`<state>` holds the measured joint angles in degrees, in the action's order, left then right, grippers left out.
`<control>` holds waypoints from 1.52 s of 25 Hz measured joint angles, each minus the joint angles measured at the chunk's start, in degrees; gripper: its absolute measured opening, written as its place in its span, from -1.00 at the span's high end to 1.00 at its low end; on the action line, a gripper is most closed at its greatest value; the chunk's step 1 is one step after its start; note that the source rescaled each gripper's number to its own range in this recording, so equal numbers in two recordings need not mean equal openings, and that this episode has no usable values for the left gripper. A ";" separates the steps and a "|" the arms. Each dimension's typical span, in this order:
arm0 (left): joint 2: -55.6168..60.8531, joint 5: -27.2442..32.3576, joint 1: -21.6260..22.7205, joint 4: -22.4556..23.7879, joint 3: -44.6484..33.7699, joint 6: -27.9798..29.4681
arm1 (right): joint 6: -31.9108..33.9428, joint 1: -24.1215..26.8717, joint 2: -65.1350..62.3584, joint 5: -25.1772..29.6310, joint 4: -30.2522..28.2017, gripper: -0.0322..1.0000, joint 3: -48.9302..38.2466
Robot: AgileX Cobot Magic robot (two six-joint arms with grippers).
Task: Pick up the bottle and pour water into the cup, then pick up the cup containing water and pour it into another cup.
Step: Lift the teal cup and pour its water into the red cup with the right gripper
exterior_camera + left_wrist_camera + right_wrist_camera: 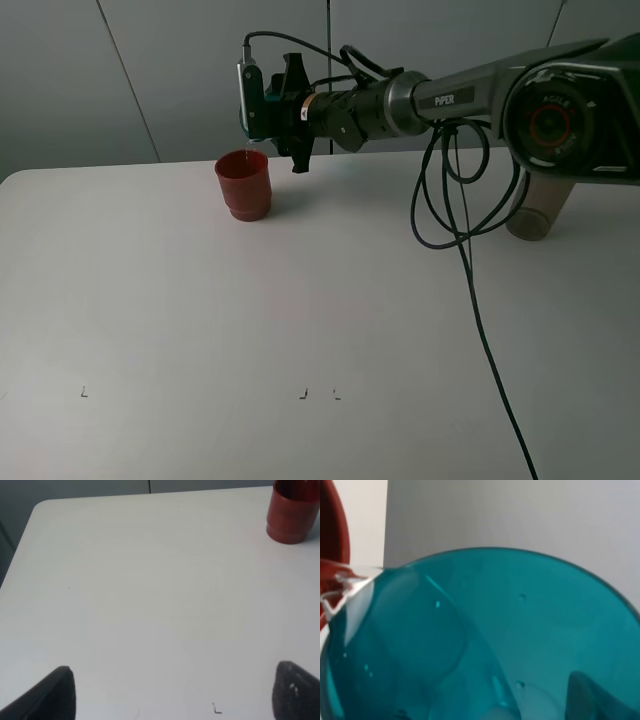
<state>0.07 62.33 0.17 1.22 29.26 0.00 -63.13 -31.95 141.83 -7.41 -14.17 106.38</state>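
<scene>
Over the red cup [243,184] at the far bench [300,320], your right tool [256,108] holds the tipped teal tumbler [490,640], pouring; next, level it gently.

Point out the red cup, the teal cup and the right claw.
red cup [243,186], high view, its side wall
teal cup [520,630], right wrist view, its inner wall
right claw [255,105], high view, at the held teal cup

Red cup [243,185] on surface [250,330], around 11 o'clock from centre. Right hand [262,112] holds teal cup [249,110] tipped just above red cup's rim, at its 1 o'clock. Left hand [170,692] low over near-left surface.
</scene>
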 joint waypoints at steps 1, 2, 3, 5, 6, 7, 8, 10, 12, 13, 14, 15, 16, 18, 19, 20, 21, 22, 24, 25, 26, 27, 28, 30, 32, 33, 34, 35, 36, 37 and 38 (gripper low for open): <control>0.00 0.00 0.00 0.00 0.00 0.00 | -0.40 0.00 0.00 0.00 0.00 0.92 0.00; 0.00 0.00 0.00 0.00 0.00 0.00 | -0.52 0.00 0.00 0.00 0.00 0.92 0.00; 0.00 0.00 0.00 0.00 0.00 0.00 | -0.78 0.00 0.00 0.00 0.00 0.92 0.09; 0.00 0.00 0.00 0.00 0.00 0.00 | -1.01 0.00 0.00 0.00 0.00 0.92 0.09; 0.00 0.00 0.00 0.00 0.00 0.00 | -1.01 0.00 0.00 0.00 0.00 0.92 0.09; 0.00 0.00 0.00 0.00 0.00 0.00 | -1.16 0.00 0.00 0.00 0.00 0.92 0.09; 0.00 0.00 0.00 0.00 0.00 0.00 | -1.63 -0.03 0.00 0.00 0.00 0.92 0.09; 0.00 0.00 0.00 0.00 0.00 0.00 | -2.83 -0.24 0.00 0.00 0.00 0.92 0.09; 0.00 0.00 0.00 0.00 0.00 0.00 | -4.31 -0.55 0.00 0.00 0.00 0.92 0.09; 0.00 0.00 0.00 0.00 0.00 0.00 | -4.84 -0.69 0.00 -0.12 0.00 0.92 0.09; 0.00 0.00 0.00 0.00 0.00 0.00 | -5.31 -0.83 0.00 -0.22 0.00 0.92 0.09; 0.00 0.00 0.00 0.00 0.00 0.00 | -5.74 -0.83 0.00 -0.22 0.00 0.92 0.09; 0.00 0.00 0.00 0.00 0.00 0.00 | -5.89 -0.83 0.00 -0.33 0.00 0.92 0.09; 0.00 0.00 0.00 0.00 0.00 0.00 | -6.62 -0.83 0.00 -0.30 0.00 0.92 0.09; 0.00 0.00 0.00 0.00 0.00 0.00 | -7.21 -0.83 0.00 -0.30 0.00 0.92 0.09; 0.00 0.00 0.00 0.00 0.00 0.00 | -7.77 -0.83 0.00 -0.30 0.00 0.92 0.09; 0.00 0.00 0.00 0.00 0.00 0.00 | -8.38 -0.85 0.00 -0.35 0.00 0.92 0.09; 0.00 0.00 0.00 0.00 0.00 0.00 | -8.85 -0.95 0.00 -0.35 0.00 0.92 0.09; 0.00 0.00 0.00 0.00 0.00 0.00 | -9.91 -0.95 0.00 -0.45 0.00 0.92 0.09; 0.00 0.00 0.00 0.00 0.00 0.00 | -10.53 -0.95 0.00 -0.44 0.00 0.92 0.09; 0.00 0.00 0.00 0.00 0.00 0.00 | -11.27 -0.95 0.00 -0.44 0.00 0.92 0.09; 0.00 0.00 0.00 0.00 0.00 0.00 | -11.80 -0.95 0.00 -0.44 0.00 0.92 0.09; 0.00 0.00 0.00 0.00 0.00 0.00 | -12.49 -0.95 0.00 -0.44 0.00 0.92 0.09; 0.00 0.00 0.00 0.00 0.00 0.00 | -13.59 -0.95 0.00 -0.44 0.00 0.92 0.09; 0.00 0.00 0.00 0.00 0.00 0.00 | -14.44 -0.95 0.00 -0.44 0.00 0.92 0.09; 0.00 0.00 0.00 0.00 0.00 0.00 | -14.90 -0.95 0.00 -0.44 0.00 0.92 0.09; 0.00 0.00 0.00 0.00 0.00 0.00 | -15.41 -0.95 0.00 -0.44 0.00 0.92 0.09; 0.00 0.00 0.00 0.00 0.00 0.00 | -15.97 -0.97 0.00 -0.56 0.00 0.92 0.09; 0.00 0.00 0.00 0.00 0.00 0.00 | -16.44 -0.97 0.00 -0.56 0.00 0.92 0.09; 0.00 0.00 0.00 0.00 0.00 0.00 | -16.85 -0.97 0.00 -0.66 0.00 0.92 0.09; 0.00 0.00 0.00 0.00 0.00 0.00 | -17.12 -1.07 0.00 -0.70 0.00 0.92 0.09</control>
<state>0.07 62.33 0.17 1.22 29.26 0.00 -80.25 -33.02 141.83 -8.10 -14.17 106.47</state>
